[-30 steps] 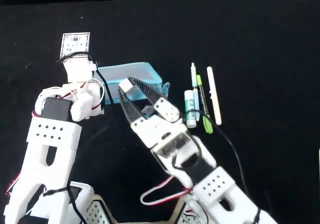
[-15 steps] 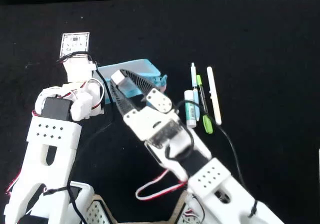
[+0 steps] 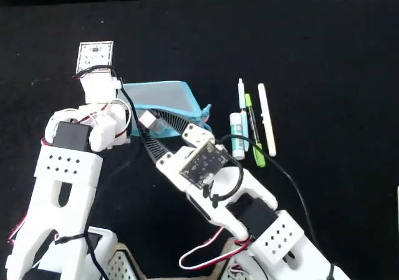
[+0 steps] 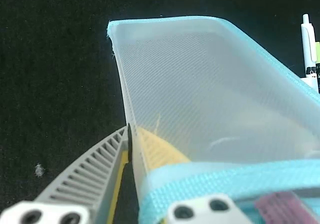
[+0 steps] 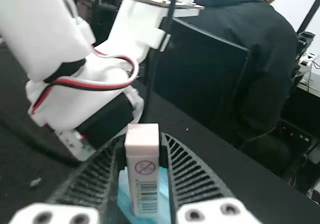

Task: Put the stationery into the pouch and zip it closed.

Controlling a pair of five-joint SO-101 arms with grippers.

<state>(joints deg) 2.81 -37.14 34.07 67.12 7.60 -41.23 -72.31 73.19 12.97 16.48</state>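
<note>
Black tabletop (image 3: 324, 55) runs all round, and your light-blue mesh pouch (image 3: 163, 96) lies on it by the left arm, its mouth gaping toward the right arm. Your left gripper (image 4: 130, 134) is clamped on the pouch's wall at one end, holding it up and open. Your right gripper (image 5: 142, 138) is clenched on a small white block (image 5: 141, 184) (it looks like an eraser, though the view is too close to be sure), poised at the pouch's mouth.

I judge you're early in the job: this piece isn't dropped in yet and the zip is undone. Left to load are the slim white pen (image 3: 240, 93), the glue stick (image 3: 237, 136), the green pen (image 3: 258, 157) and the white stick (image 3: 267, 118), lying side by side just beside the pouch.

A black cable (image 3: 280, 168) from the right arm trails across those pens and may snag your pick-ups. The white printed square is the left arm's wrist camera board, mounted on that arm.
</note>
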